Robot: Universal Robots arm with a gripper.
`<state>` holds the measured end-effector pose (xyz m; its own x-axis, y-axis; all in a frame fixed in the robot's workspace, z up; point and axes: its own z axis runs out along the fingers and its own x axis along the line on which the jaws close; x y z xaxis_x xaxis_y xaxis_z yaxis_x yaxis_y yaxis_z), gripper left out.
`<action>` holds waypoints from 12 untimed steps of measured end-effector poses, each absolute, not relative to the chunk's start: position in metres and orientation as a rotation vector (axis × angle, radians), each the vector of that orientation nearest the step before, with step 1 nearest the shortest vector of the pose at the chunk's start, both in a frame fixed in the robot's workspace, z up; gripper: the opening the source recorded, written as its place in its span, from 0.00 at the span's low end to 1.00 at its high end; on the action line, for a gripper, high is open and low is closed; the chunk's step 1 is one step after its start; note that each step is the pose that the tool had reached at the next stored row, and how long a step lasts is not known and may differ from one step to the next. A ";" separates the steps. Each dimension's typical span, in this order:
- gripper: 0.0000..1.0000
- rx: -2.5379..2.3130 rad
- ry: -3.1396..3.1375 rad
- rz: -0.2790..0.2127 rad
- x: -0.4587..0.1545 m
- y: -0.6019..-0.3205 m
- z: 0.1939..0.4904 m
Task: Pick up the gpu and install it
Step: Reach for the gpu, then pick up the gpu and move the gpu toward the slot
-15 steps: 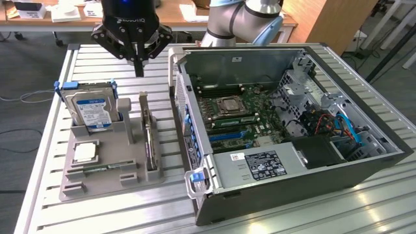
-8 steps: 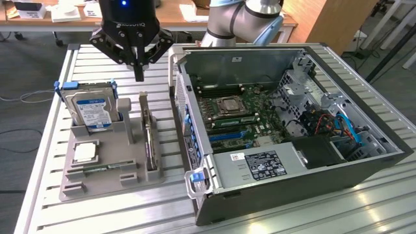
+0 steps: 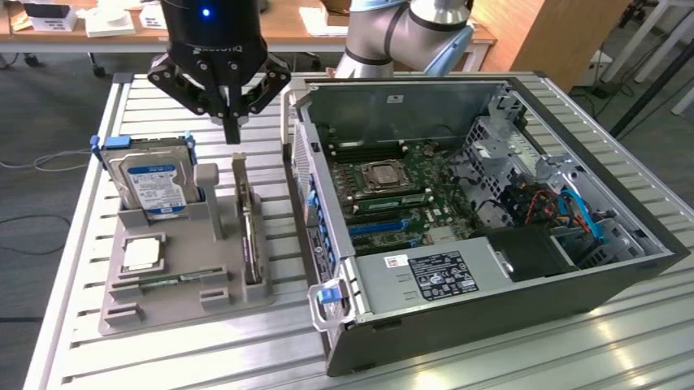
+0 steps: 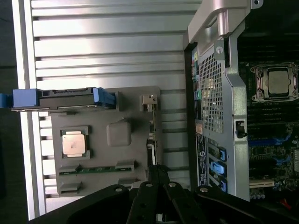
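My gripper [image 3: 232, 134] is clenched on nothing, fingertips pressed together, hanging just above the far end of the gpu [image 3: 249, 223]. The gpu stands on edge in the grey tray [image 3: 162, 307]. In the exterior view, the tray's hard drive [image 3: 158, 185] stands upright at ten o'clock from the gpu. Its processor [image 3: 143, 254] lies at eight, and the open computer case [image 3: 521, 276] crowds in at three.

Gpu [image 3: 250, 231] upright on edge in gray holder [image 3: 162, 302].
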<state>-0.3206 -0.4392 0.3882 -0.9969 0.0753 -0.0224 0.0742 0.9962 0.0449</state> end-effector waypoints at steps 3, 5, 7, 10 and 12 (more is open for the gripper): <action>0.11 0.117 3.115 0.069 -0.321 -0.443 0.388; 0.11 0.117 3.115 0.069 -0.321 -0.445 0.388; 0.11 0.117 3.115 0.069 -0.321 -0.447 0.388; 0.11 0.117 3.115 0.069 -0.321 -0.449 0.388; 0.11 0.117 3.115 0.069 -0.321 -0.449 0.388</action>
<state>-0.3212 -0.4495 0.3883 -0.9969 0.0753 -0.0223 0.0742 0.9962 0.0448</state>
